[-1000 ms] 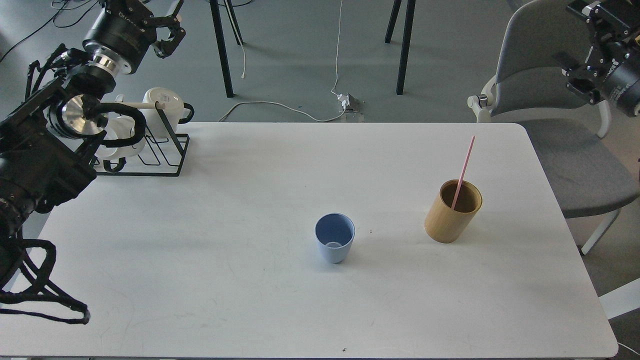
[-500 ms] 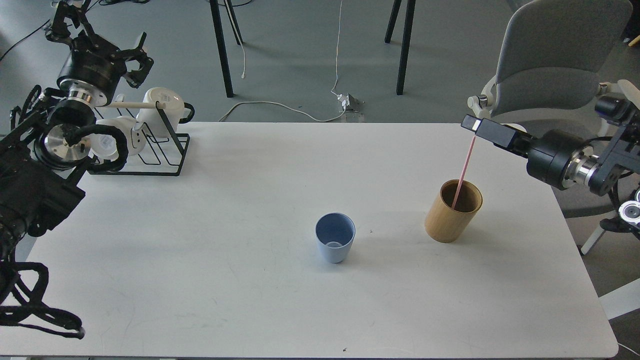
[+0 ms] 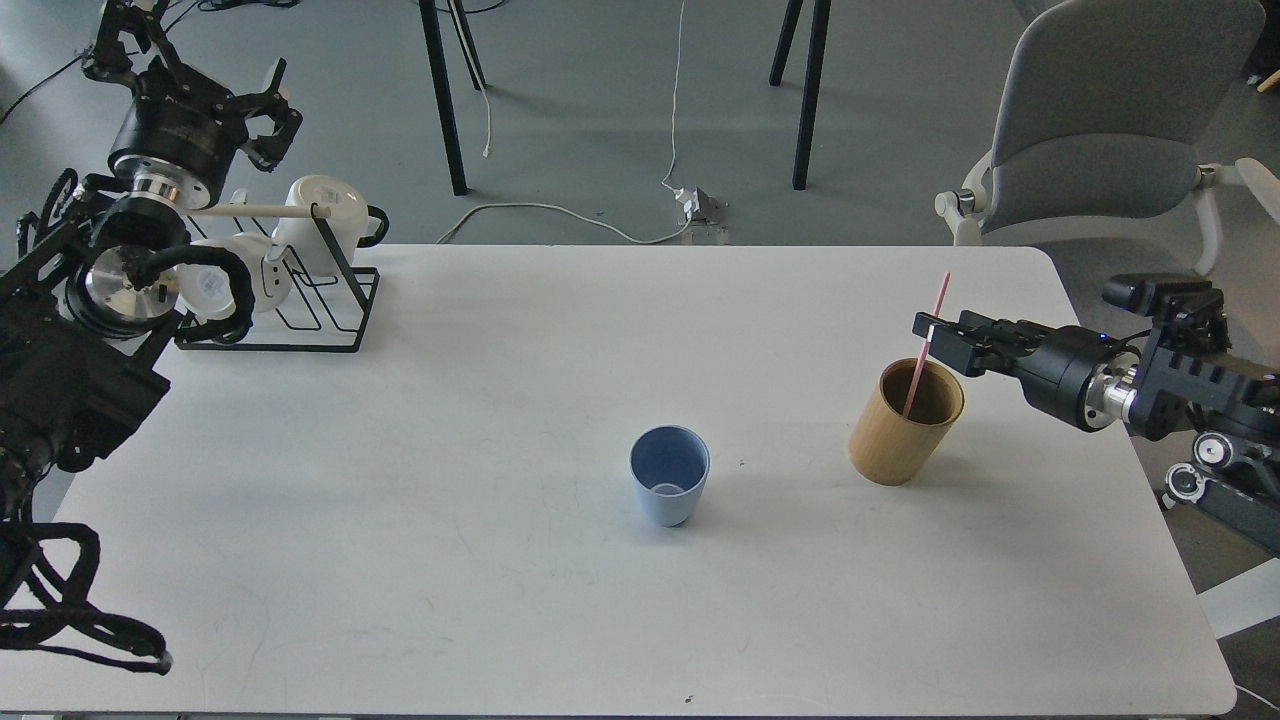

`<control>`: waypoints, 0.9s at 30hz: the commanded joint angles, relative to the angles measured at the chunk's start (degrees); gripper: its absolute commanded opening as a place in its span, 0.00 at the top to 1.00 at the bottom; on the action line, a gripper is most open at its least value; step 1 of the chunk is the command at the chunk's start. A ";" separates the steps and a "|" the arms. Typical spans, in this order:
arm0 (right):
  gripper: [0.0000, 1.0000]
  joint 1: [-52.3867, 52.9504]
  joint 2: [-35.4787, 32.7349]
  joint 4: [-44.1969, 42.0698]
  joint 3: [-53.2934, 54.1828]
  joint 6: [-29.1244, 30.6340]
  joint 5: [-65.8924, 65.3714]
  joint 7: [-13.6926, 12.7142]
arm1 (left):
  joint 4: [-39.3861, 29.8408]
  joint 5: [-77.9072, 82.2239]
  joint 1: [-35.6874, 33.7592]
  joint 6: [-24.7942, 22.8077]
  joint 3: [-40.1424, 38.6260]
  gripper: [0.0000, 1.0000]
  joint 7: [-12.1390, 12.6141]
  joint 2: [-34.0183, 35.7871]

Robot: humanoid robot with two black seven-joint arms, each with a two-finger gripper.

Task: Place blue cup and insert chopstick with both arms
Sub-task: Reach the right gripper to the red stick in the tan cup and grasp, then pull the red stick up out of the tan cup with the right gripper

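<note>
Small light-blue handleless plastic tumbler [image 3: 669,488] stands upright, mouth up, mid-table on the white table [image 3: 400,500], clear of everything; my read is it's parked there as the open target. Long thin pink stick [image 3: 927,343] sits in the tan wooden cylinder [image 3: 905,423], lower end inside, leaning on the rim. Long axis near vertical, top tipped up and slightly right.

Right gripper [image 3: 932,331] is level with the stick's upper half, coming in sideways from the right, probably for a side pinch. Tips are at the stick; can't tell if clamped or just touching.

Left gripper [image 3: 262,110] is raised above the black wire rack [image 3: 330,300] holding white mugs [image 3: 325,225], fingers spread, holding nothing.
</note>
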 commanded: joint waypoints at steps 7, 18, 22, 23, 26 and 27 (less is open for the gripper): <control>0.80 1.03 2.90 -3.21 -0.10 0.00 -0.03 0.39 | 0.00 0.01 -0.04 0.00 0.09 0.01 -0.08 0.50; 1.00 1.65 1.50 -1.64 0.17 -0.17 0.23 1.18 | 0.09 0.10 -0.12 0.00 0.09 0.01 -0.26 0.59; 1.00 3.66 -3.76 3.62 0.25 0.09 0.23 1.10 | 0.09 0.10 -0.21 0.00 0.09 0.01 -0.35 0.77; 0.99 4.45 -5.43 5.47 0.25 0.35 0.23 1.01 | 0.00 0.10 -0.21 0.00 0.09 0.01 -0.35 0.94; 0.99 8.14 -8.60 8.21 0.17 0.70 0.32 0.48 | 0.00 0.01 -0.30 0.00 0.09 0.01 -0.26 1.91; 0.99 9.89 -9.22 8.47 0.17 1.05 0.32 0.39 | 0.00 0.10 -0.39 0.00 0.00 0.01 -0.26 2.00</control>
